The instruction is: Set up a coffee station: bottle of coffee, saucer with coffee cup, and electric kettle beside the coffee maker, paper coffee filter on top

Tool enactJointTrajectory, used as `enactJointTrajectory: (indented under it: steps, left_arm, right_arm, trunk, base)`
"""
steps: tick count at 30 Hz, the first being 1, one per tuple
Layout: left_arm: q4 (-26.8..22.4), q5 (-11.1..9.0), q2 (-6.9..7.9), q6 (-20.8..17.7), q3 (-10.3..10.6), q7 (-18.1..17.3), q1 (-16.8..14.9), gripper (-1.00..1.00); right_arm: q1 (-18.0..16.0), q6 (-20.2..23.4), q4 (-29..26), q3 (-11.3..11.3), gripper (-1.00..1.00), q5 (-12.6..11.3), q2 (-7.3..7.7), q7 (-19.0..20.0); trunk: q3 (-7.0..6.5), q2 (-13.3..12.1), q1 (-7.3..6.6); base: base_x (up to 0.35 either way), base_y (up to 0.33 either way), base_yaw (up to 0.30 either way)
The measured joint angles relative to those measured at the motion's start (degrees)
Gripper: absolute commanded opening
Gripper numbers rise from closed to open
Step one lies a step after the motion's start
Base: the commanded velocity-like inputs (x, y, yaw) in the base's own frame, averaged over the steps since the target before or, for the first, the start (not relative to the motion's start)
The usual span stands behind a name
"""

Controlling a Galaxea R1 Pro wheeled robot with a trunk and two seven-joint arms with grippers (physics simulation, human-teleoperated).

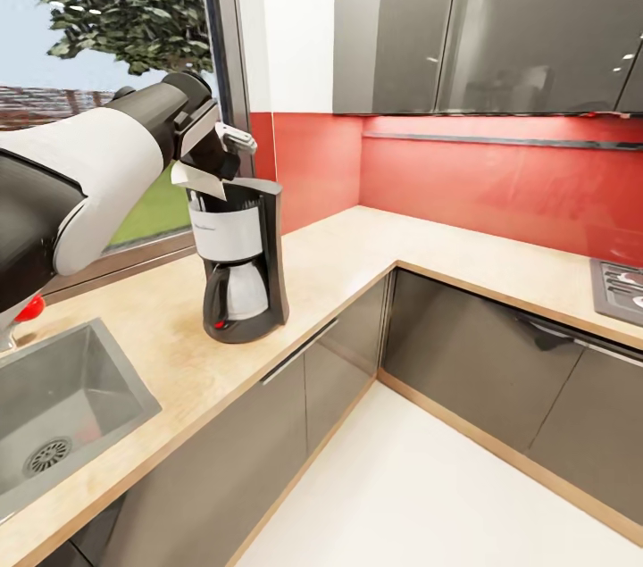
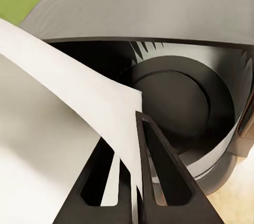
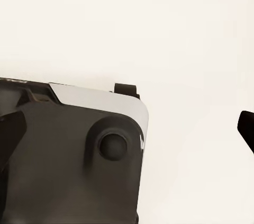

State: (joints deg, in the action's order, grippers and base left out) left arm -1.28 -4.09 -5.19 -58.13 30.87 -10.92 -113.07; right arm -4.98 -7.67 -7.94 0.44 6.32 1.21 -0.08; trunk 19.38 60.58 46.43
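White paper coffee filter (image 2: pixel 79 128) is pinched between the left gripper (image 2: pixel 127 181) fingers (image 2: pixel 159 166); jaws closed on the sheet, per left wrist view. Same view looks straight down into the coffee maker's round dark basket (image 2: pixel 180 107), filter edge just over its rim. Can't tell if paper touches the basket.

Head view gives the context the wrist cam lacks: coffee maker (image 1: pixel 239 268) stands upright on the kitchen countertop (image 1: pixel 357 254), between the steel sink (image 1: pixel 62 406) and the counter corner, by the window. Left gripper (image 1: pixel 210 170) sits right above the machine's top, filter (image 1: pixel 198 180) poking out at the machine's upper edge on the sink side. Red backsplash behind, glossy grey cabinets above and below, hob corner (image 1: pixel 621 286) at far right.

Right wrist view: dark and silver robot part (image 3: pixel 69 150) against a pale blank surface. Right gripper state: cannot tell.
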Motion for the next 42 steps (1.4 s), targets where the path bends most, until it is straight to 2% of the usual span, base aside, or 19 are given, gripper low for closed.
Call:
enactJointTrajectory:
  steps: [11, 42]
  left_arm:
    - [0.0, 0.0, 0.0, 0.0, 0.0, 0.0, 0.0, -1.0]
    - [0.0, 0.0, 0.09, 0.0, 0.0, 0.0, 0.0, -1.0]
  right_arm:
    - [0.0, 0.0, 0.0, 0.0, 1.0, 0.0, 0.0, 0.0]
    - [0.0, 0.0, 0.0, 0.0, 1.0, 0.0, 0.0, 0.0]
  trunk:
    - [0.6, 0.0, 0.0]
    - [1.15, 0.0, 0.0]
  base:
    - [0.0, 0.0, 0.0]
    - [0.0, 0.0, 0.0]
